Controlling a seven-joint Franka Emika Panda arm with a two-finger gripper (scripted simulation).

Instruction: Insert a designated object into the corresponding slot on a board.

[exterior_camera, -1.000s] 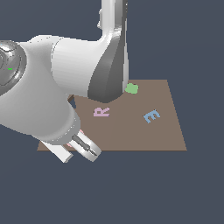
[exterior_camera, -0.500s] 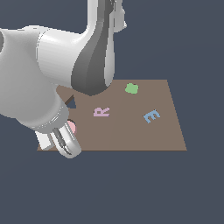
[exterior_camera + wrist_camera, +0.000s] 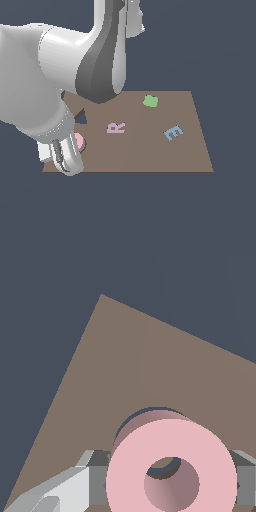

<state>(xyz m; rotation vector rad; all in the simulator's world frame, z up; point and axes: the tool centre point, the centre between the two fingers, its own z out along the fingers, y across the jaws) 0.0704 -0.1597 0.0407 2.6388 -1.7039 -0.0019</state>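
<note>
The pale-pink ring sits between my gripper's two grey fingers, which are shut on its sides. Just behind it shows the dark edge of the ring-shaped slot in the brown board; the ring hangs close over it, slightly offset. In the exterior view my gripper is at the board's left front corner. Only a sliver of the ring and of the slot's rim shows beside the arm.
On the board lie a lilac R, a blue E and a green piece. A dark triangular recess lies just behind the slot. My bulky arm hides the board's left part.
My gripper has carried the pink ring toward the exterior view's left along the board's front edge, and now stands over the ring slot. The letters have not moved.
</note>
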